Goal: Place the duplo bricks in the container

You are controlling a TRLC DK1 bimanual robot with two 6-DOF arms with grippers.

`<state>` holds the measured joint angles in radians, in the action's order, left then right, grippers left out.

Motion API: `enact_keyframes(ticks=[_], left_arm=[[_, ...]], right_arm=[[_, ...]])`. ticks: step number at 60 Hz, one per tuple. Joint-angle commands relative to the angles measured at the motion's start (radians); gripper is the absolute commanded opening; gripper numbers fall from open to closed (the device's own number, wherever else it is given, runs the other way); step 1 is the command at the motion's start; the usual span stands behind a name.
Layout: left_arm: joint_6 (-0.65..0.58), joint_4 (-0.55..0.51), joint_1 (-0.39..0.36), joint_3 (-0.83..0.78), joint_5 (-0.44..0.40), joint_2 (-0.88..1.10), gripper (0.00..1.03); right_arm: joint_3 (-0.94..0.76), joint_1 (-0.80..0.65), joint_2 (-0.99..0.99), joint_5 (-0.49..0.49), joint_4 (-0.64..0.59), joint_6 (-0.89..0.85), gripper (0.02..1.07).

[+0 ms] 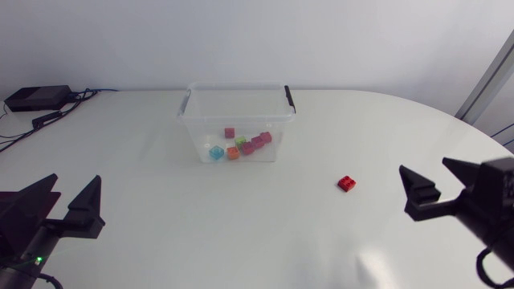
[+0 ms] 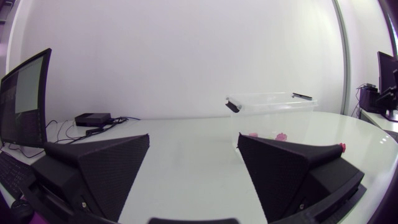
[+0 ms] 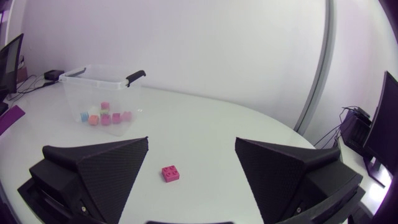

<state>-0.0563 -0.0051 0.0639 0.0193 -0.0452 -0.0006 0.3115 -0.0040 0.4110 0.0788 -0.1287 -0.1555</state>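
Observation:
A clear plastic container (image 1: 236, 120) with black handles stands at the back middle of the table, holding several coloured duplo bricks (image 1: 241, 145). One red duplo brick (image 1: 347, 183) lies loose on the table to its right. My right gripper (image 1: 439, 178) stands open at the right edge, right of that brick; in the right wrist view the red brick (image 3: 170, 173) lies on the table ahead, between the open fingers, with the container (image 3: 102, 98) further off. At the left front my left gripper (image 1: 71, 193) is open and empty; its wrist view shows the container (image 2: 273, 112) beyond the fingers.
A black box (image 1: 36, 98) with cables sits at the table's back left corner. The white tabletop (image 1: 265, 225) spreads wide between the two arms.

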Motion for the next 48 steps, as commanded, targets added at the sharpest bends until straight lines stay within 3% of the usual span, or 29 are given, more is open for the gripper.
enact_keyframes(ticks=[1, 9, 17, 33, 48], left_arm=[[-0.016, 0.014, 0.008, -0.019, -0.005, -0.012, 1.0], [-0.016, 0.014, 0.008, -0.019, -0.007, -0.012, 1.0], [-0.016, 0.014, 0.008, -0.019, -0.007, -0.012, 1.0], [-0.016, 0.014, 0.008, -0.019, -0.007, -0.012, 1.0], [-0.016, 0.014, 0.008, -0.019, -0.007, -0.012, 1.0]], right_arm=[[0.21, -0.031, 0.219, 0.029, -0.088, -0.078, 1.03], [0.468, -0.076, 0.508, 0.111, -0.293, -0.199, 1.03], [0.569, -0.08, 0.721, 0.133, -0.41, -0.311, 1.03], [0.515, -0.036, 0.977, 0.141, -0.351, -0.417, 1.03], [0.583, 0.024, 1.23, 0.153, -0.292, -0.449, 1.03]])
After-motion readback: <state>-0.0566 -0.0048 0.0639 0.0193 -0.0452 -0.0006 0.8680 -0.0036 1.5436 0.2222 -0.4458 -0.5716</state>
